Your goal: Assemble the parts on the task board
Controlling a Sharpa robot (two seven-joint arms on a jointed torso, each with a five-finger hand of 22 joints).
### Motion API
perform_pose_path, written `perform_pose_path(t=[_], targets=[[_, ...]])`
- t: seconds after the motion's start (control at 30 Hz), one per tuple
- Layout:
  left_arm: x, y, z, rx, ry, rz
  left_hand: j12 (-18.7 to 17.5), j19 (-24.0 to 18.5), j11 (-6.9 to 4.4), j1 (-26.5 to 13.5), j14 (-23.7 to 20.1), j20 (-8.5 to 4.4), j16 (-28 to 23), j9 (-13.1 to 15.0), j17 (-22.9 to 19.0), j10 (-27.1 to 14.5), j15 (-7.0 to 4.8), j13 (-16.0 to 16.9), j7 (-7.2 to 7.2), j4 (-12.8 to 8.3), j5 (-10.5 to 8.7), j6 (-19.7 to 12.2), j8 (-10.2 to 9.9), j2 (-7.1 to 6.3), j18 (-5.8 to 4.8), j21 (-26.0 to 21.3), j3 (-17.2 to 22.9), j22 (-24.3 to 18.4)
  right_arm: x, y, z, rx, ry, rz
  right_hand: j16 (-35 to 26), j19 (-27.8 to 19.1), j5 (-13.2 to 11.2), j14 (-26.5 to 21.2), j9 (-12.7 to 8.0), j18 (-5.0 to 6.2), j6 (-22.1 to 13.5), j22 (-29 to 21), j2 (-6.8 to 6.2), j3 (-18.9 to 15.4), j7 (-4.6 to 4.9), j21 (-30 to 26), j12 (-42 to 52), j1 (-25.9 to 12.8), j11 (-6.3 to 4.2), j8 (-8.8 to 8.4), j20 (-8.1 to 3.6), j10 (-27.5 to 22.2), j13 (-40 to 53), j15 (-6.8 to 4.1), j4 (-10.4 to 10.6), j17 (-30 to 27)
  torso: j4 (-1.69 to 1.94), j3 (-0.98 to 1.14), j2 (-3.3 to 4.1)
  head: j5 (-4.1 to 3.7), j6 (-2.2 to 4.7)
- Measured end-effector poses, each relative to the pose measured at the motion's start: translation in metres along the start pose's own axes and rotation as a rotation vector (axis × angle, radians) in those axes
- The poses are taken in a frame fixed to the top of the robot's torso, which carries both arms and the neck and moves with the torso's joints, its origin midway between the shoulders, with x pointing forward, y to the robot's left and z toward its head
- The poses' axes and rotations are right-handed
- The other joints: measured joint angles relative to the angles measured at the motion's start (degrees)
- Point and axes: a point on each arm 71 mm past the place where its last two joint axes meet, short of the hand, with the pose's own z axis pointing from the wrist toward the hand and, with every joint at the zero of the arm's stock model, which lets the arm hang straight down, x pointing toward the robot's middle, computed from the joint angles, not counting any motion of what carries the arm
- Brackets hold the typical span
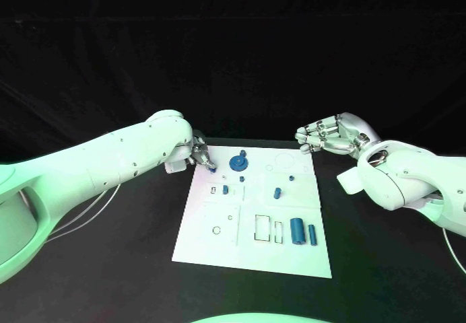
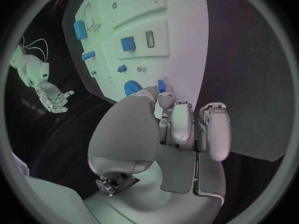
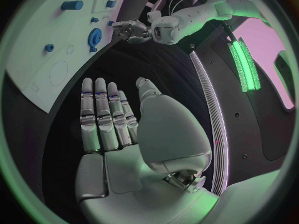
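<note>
Head view: white task board (image 1: 209,235) flat on the black table (image 1: 97,269), carrying a blue gear (image 1: 238,163) near its far edge, small blue pegs (image 1: 278,194) mid-board, and two blue cylinders (image 1: 297,231) lying on their sides beside a rectangular slot toward the near right. Left hand (image 1: 201,159) set at the far left corner of the board, just beside the gear, fingertips down on the plate. Left wrist view: fingers (image 2: 181,119) curled together, thumb and a finger pinching a small blue part (image 2: 162,85) against the board next to the gear (image 2: 132,87). Right hand (image 1: 327,136) raised off the far right corner of the board, clear of every part, holding nothing. Right wrist view: right hand (image 3: 115,129) flat, fingers (image 3: 99,114) straight and side by side, thumb apart, palm facing the camera.
</note>
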Motion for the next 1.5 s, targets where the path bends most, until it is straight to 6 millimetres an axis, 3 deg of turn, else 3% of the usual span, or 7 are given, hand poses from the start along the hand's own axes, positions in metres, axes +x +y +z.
perform_pose_path(t=[0.07, 0.23, 0.57, 0.83, 1.5], targets=[[0.000, 0.001, 0.000, 0.002, 0.001, -0.002, 0.00, 0.00, -0.22, -1.66, 0.00, 0.00, 0.00, 0.65, 0.00, 0.29, 0.00, 0.01, 0.02, -0.40, 0.00, 0.02, 0.89, -1.62, 0.00, 0.00, 3.39, 0.00, 0.000, 0.000, 0.000, 0.000, 0.000, 0.000, 0.00, 0.00, 0.24, 0.00, 0.00, 0.00, 0.00, 0.00, 0.00, 0.00, 0.00, 0.00, 0.00, 0.00, 0.00, 0.00, 0.00, 0.00, 0.00, 0.00, 0.00, 0.00, 0.01, 0.00, -0.01, 0.00, 0.00], [0.000, 0.008, -0.004, 0.007, -0.001, -0.020, 0.70, 0.00, -0.51, -4.82, 0.00, 0.00, 0.00, 1.86, 0.06, 1.14, 0.00, 0.66, 0.11, -1.61, 0.00, 0.11, 2.61, -3.44, 0.00, 0.00, 8.13, 0.00, 0.000, 0.000, 0.000, 0.001, -0.001, 0.000, 0.00, 0.00, 0.24, 0.00, 0.00, 0.00, 0.00, 0.00, 0.00, 0.00, 0.00, 0.00, 0.00, 0.00, 0.00, 0.00, 0.00, 0.00, 0.00, 0.00, 0.00, 0.00, 0.04, 0.00, -0.05, 0.04, 0.00], [0.006, 0.024, -0.028, 0.056, 0.003, -0.124, 2.19, 0.00, -1.02, -7.86, 0.00, 0.00, 0.00, 2.79, 0.13, 2.46, 0.00, 2.04, -0.03, -3.96, -0.25, 0.25, 4.20, -5.58, 0.00, 0.00, 12.49, 0.00, -0.002, -0.001, -0.001, 0.003, -0.005, -0.001, 0.00, 0.00, 0.23, 0.00, 0.00, 0.00, 0.00, -0.05, 0.24, 0.00, 0.00, 0.00, 0.00, -0.24, 0.00, 0.00, 0.00, 0.00, 0.00, 0.00, 0.00, 0.01, 0.23, 0.07, -0.19, 0.35, 0.02], [0.020, 0.025, -0.045, 0.098, -0.005, -0.153, 2.57, 0.00, -1.14, -8.76, 0.00, 0.00, 0.00, 3.03, 0.18, 3.00, 0.00, 2.59, -0.23, -5.32, -0.30, 0.45, 4.66, -6.49, 0.00, 0.37, 13.97, 0.01, -0.003, -0.002, -0.001, 0.004, -0.007, -0.002, 0.00, 0.00, 0.56, 0.00, 0.00, 0.00, 0.00, -0.05, 0.24, 0.00, 0.00, 0.00, 0.00, -0.24, 0.00, 0.00, 0.00, 0.00, 0.00, 0.00, 0.00, -0.05, 0.40, 0.13, -0.31, 0.63, -0.34], [0.065, 0.020, -0.042, 0.115, -0.059, -0.050, 3.24, 0.22, -1.55, -9.60, 0.00, -0.22, 0.00, 3.39, 0.22, 3.83, -0.42, 3.36, -0.53, -6.19, -0.54, 0.75, 4.97, -7.33, 0.00, 0.67, 14.84, 0.03, -0.004, -0.002, -0.002, 0.005, -0.008, -0.002, 0.00, 0.00, 0.90, 0.00, 0.00, 0.00, 0.00, -0.13, 0.23, 0.00, 0.00, 0.00, 0.00, -0.23, 0.00, 0.00, 0.00, 0.00, 0.00, 0.00, 0.00, -0.10, 0.22, 0.10, -0.18, 0.89, -0.80]])
